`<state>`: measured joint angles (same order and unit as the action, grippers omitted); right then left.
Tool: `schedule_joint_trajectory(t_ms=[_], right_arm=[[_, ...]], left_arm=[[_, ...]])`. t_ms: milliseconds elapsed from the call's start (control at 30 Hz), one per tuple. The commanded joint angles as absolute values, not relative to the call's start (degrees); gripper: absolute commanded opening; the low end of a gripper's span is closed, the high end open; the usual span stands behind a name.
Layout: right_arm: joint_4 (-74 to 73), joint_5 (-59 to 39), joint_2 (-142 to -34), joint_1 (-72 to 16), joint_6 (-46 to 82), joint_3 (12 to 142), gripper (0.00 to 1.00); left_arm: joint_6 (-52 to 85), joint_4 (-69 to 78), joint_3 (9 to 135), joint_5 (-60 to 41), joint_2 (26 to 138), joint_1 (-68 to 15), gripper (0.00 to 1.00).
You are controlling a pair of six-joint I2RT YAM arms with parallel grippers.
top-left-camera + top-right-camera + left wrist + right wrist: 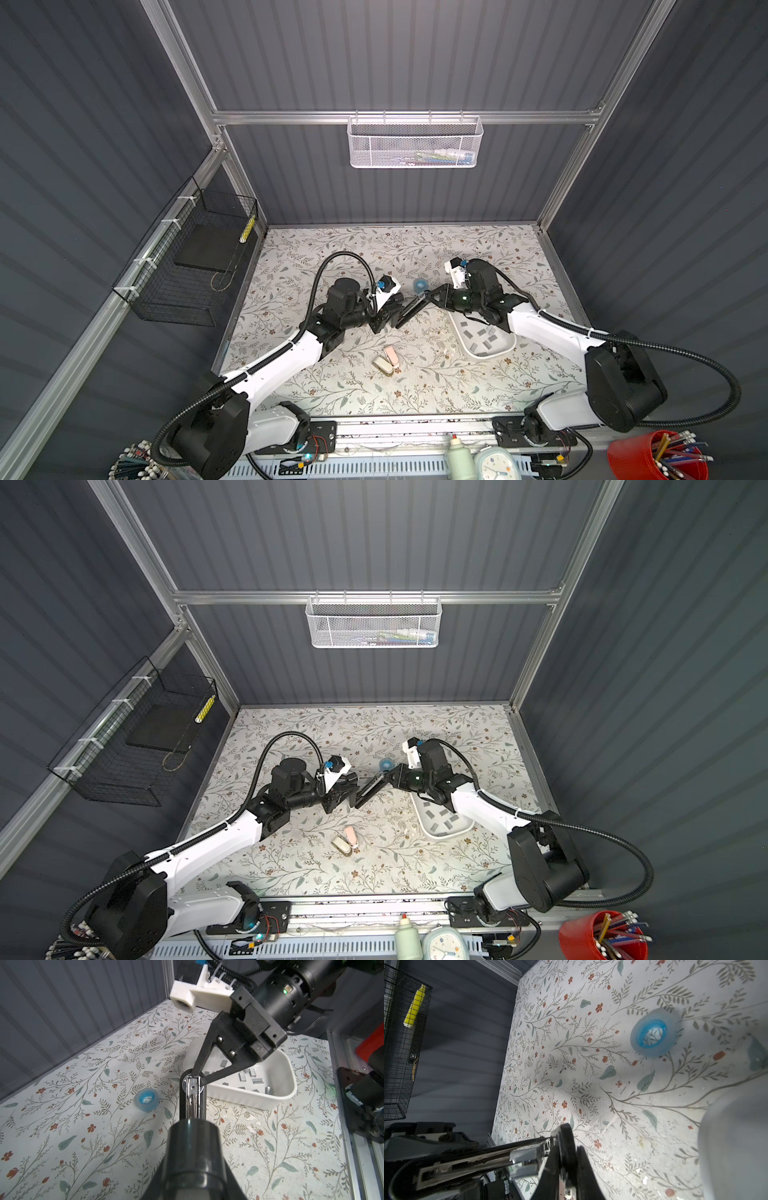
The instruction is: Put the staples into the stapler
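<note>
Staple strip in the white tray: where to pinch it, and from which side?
Likely the staple strip lying apart mid-tray: pinch across its two long edges, coming straight down. It lies flat on the floor of the white tray, whose raised walls block a sideways approach.

No legible text anywhere: clock face (442, 945) numerals too small, stapler (477, 1163) marking blurred (letters unreadable).

Up close, my left gripper (194, 1126) is a dark blur covering the near end of the stapler (192, 1093). My right arm (540, 328) hides part of the white tray (490, 354) and some staples (482, 333). What lies in the white mesh basket (415, 143) on the wall is too small to tell.
</note>
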<state>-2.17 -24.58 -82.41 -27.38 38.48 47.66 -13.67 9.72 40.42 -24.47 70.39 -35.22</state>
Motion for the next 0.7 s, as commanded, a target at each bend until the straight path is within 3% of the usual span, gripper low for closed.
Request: schedule_joint_trajectory(t_ms=[0,167,300,433,567,667], right_arm=[[2.7,-13.4,-81.7,-26.7,35.5,48.4,0.29],[2.2,-14.1,-77.7,-27.9,32.6,48.2,0.47],[1.2,-14.5,-74.0,-28.2,30.4,47.1,0.54],[-1.0,-13.6,-69.0,-28.2,27.5,45.0,0.55],[-10.0,-16.9,-60.4,-28.2,19.7,38.9,0.47],[-19.8,-23.0,-51.2,-28.2,12.4,30.4,0.52]], left_arm=[[-18.4,10.6,45.9,-31.9,68.6,-36.6,0.0],[-20.3,5.6,49.3,-34.6,72.0,-36.9,0.0],[-21.4,2.9,51.2,-35.4,73.9,-37.1,0.0],[-22.3,0.7,52.5,-35.4,75.3,-37.3,0.0],[-23.4,-1.7,54.1,-34.9,76.6,-37.6,0.0],[-24.1,-3.2,54.9,-34.6,77.4,-37.8,0.0]])
